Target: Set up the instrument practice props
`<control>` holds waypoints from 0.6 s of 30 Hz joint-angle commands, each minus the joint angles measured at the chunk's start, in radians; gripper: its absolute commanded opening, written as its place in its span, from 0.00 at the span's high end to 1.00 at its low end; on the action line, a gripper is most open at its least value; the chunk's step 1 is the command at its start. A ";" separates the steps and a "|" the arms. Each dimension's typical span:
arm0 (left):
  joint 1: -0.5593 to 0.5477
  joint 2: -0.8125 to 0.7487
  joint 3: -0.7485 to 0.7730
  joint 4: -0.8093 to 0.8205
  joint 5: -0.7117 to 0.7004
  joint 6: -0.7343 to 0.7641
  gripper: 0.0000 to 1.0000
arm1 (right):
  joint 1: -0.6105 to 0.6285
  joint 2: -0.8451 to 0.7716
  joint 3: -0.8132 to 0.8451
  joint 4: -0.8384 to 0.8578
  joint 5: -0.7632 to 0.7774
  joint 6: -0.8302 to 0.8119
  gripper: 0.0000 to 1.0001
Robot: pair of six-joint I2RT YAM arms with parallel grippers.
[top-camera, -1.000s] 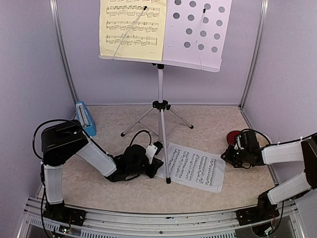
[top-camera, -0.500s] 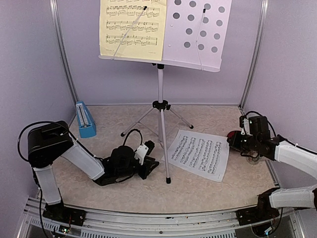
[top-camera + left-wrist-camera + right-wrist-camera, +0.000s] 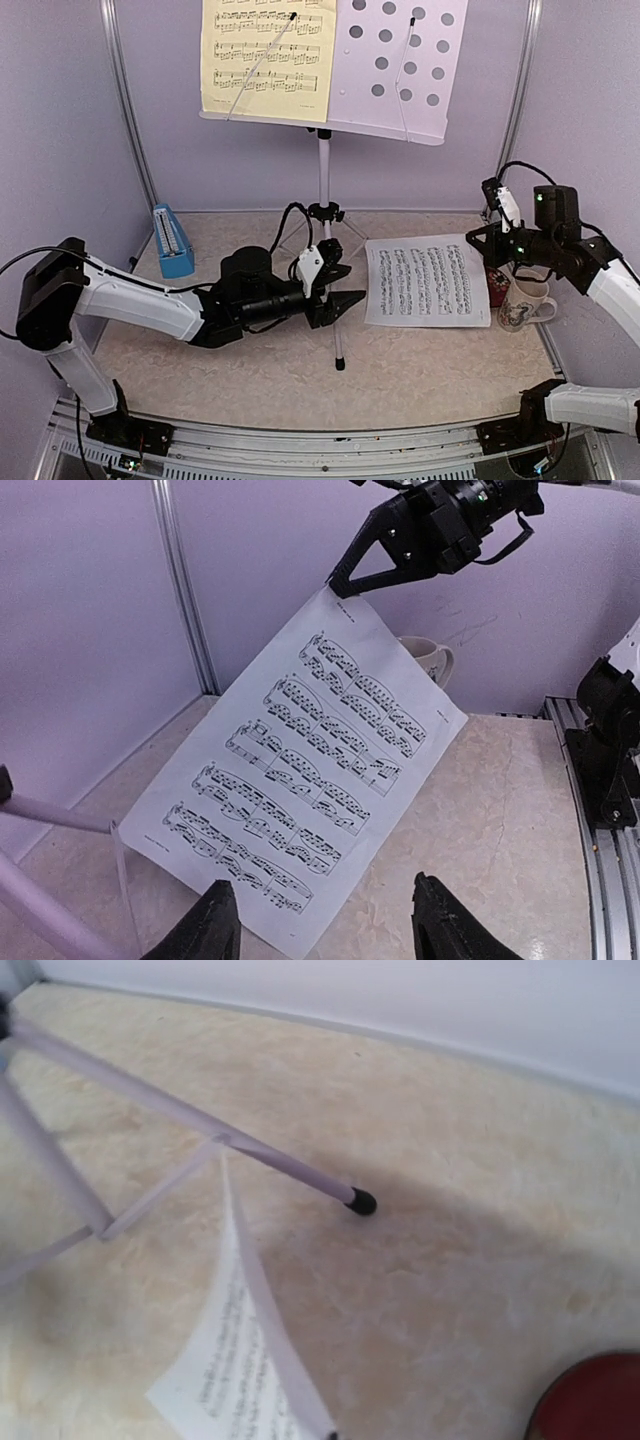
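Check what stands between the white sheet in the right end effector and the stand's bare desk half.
Nothing visible blocks the air between the white sheet, pinched by the right end effector, and the bare half of the desk. Only the thin retaining wire lies across that half; the sheet probably must slip behind it.

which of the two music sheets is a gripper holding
The white sheet, pinched at a corner by the right gripper and raised; the yellow sheet rests on the music stand.
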 commanded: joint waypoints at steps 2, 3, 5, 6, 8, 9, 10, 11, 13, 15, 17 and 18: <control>-0.001 0.062 0.184 -0.155 0.039 0.153 0.42 | 0.016 -0.059 0.098 -0.124 -0.099 -0.166 1.00; -0.001 0.078 0.218 -0.175 0.043 0.179 0.42 | 0.018 -0.061 0.119 -0.143 -0.123 -0.184 1.00; 0.000 0.114 0.293 -0.247 0.057 0.251 0.39 | 0.028 -0.057 0.155 -0.178 -0.168 -0.193 1.00; 0.000 0.133 0.337 -0.308 0.059 0.293 0.38 | 0.036 -0.050 0.172 -0.195 -0.198 -0.196 1.00; 0.003 0.177 0.429 -0.382 0.049 0.371 0.37 | 0.058 -0.031 0.204 -0.232 -0.212 -0.204 1.00; 0.004 0.194 0.461 -0.410 0.045 0.413 0.36 | 0.073 -0.023 0.218 -0.249 -0.205 -0.209 1.00; 0.006 0.208 0.487 -0.436 0.033 0.443 0.36 | 0.089 -0.013 0.231 -0.268 -0.188 -0.215 1.00; 0.008 0.218 0.507 -0.451 0.016 0.466 0.36 | 0.109 -0.004 0.243 -0.285 -0.166 -0.219 1.00; 0.014 0.219 0.527 -0.474 0.005 0.499 0.35 | 0.142 0.011 0.274 -0.321 -0.122 -0.225 1.00; 0.017 0.209 0.535 -0.498 0.005 0.526 0.35 | 0.167 0.024 0.299 -0.349 -0.102 -0.231 1.00; 0.014 0.192 0.539 -0.519 -0.004 0.546 0.35 | 0.184 0.034 0.319 -0.368 -0.085 -0.235 1.00; 0.011 0.184 0.538 -0.528 -0.005 0.551 0.35 | 0.189 0.036 0.326 -0.373 -0.081 -0.237 1.00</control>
